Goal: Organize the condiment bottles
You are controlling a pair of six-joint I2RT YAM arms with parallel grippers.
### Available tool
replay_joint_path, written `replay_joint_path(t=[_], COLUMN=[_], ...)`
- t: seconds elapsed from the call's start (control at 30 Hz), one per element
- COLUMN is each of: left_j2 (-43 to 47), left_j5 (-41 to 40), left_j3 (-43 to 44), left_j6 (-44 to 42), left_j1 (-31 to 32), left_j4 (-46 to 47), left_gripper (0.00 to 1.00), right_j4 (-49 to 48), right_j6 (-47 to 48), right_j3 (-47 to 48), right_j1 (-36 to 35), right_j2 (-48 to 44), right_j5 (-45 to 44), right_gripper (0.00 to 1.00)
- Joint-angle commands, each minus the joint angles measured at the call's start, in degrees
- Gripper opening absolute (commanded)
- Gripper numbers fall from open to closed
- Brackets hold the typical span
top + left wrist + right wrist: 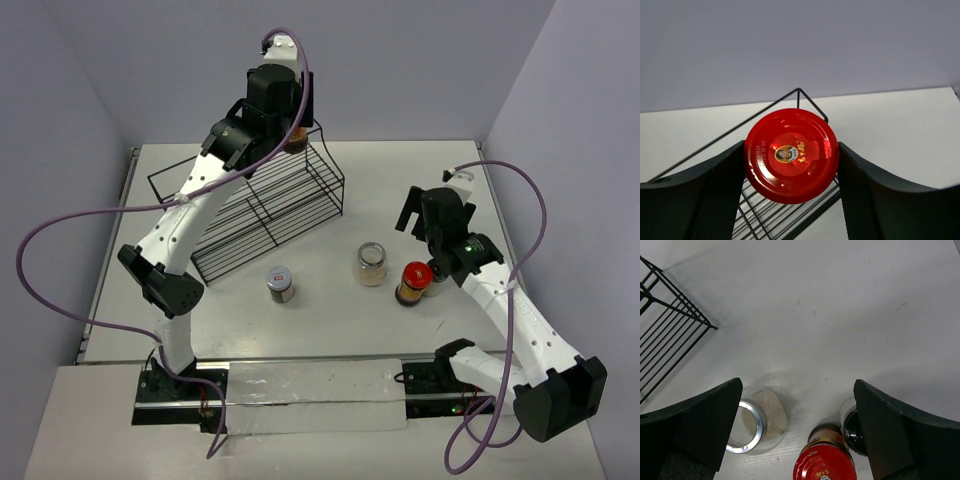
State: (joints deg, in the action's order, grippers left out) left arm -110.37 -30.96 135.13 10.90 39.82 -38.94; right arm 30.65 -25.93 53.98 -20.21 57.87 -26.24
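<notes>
**Jar in the air over the rack: release is the risky part**

Risks, as judged from here:
- Tabletop (330,330): hard surface below the rack edge. Bad landing for glass on a missed placement.
- Black wire rack (270,205): sloped tiers, open wires, no solid floor. Likely to tip or wedge a jar base if released tilted or off a tier. Looks light, so could get shoved by a descent onto a rim wire.
- Right-side cluster: second red-lidded jar (413,282) just beside black-lidded jar (852,427), clear pale jar (371,264) near. Easy to knock one while closing on another.
- Grey-lidded dark jar (280,284): alone near the rack's front edge, low risk.

Hands:
- Left hand (792,172): partly closed, fingers (715,195) pressed on opposite sides of red-lidded jar (790,150) at lid level. Smooth round lid, so possible slip or swing on a jolt. Held up over the rack's far end, by its top corner. Contact with the wires: cannot tell.
- Right hand (797,410): wide open, holding nothing, touching nothing, hovering above the right-side cluster.
</notes>
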Motion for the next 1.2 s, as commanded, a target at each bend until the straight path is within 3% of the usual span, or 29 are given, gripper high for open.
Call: replay_joint_path(t=[0.0, 0.5, 1.17], left_j2=[2.1, -2.4, -8.5], left_j5=[-2.2, -0.2, 2.5], left_j3=[4.6, 3.8, 0.0], left_j6=[-2.4, -1.4, 0.6], left_j1=[-0.8, -5.2, -9.0], left_j4=[16.0, 24.6, 26.6], left_gripper=[0.10, 0.10, 0.10], right_j4=[-1.4, -2.0, -2.0], right_j6=[-0.4, -0.3, 0.2], right_j3=[2.2, 2.3, 2.4], right_j1=[0.3, 0.2, 0.2], right_j2=[0.7, 3.2, 5.1], right_j5=[0.2, 0.7, 0.6], right_gripper=[1.00, 1.00, 1.00])
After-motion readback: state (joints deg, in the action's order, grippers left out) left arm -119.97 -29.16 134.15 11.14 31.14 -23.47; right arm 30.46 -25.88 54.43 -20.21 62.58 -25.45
